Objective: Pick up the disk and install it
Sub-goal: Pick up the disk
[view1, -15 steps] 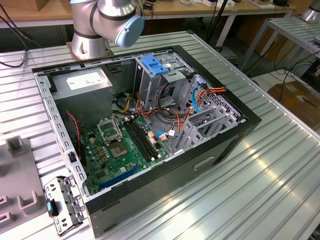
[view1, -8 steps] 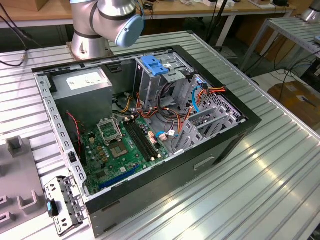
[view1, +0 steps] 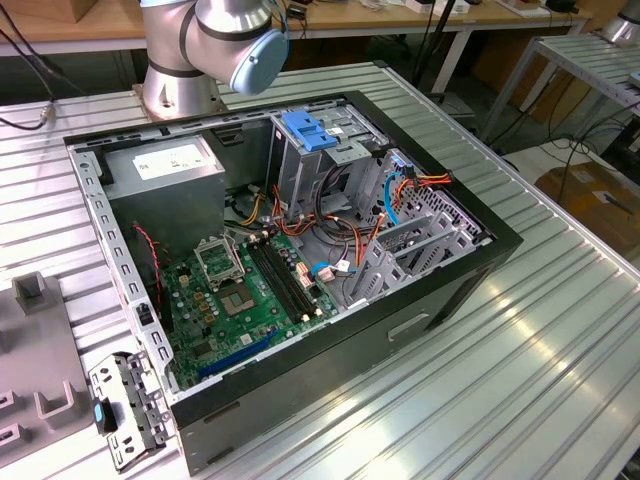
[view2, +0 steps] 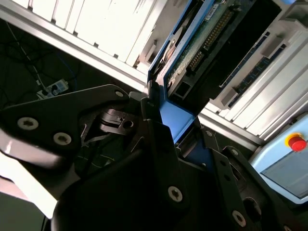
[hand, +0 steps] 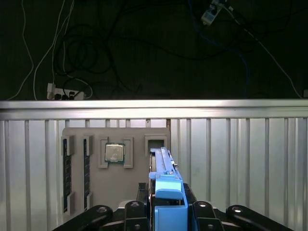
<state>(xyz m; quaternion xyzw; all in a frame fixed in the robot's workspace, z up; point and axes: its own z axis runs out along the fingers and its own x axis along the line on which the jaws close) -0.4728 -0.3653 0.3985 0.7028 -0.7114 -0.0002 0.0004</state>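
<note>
The gripper (hand: 167, 199) has its fingers closed firmly on the disk (hand: 161, 163), held edge-on between them, apparently so it cannot slip.

The exterior view stood off the arm (view1: 232, 42), high and at a slant. From well back it looked down into the open computer case (view1: 440, 292) and over the ribbed table (view1: 560, 330) around it.

The first wrist view sat just behind the claw (hand: 166, 211). It faced along the claw, past the disk (hand: 162, 168) clamped edge-on, to the table and a grey tray (hand: 115, 188) lying beyond the claw.

The second wrist view sat hard against the claw's body (view2: 171, 115) and looked along the disk's circuit-board face (view2: 202, 43) to table slats beyond.

Both wrist views shared the claw, the disk and the table. The table also lay in the exterior view.
</note>
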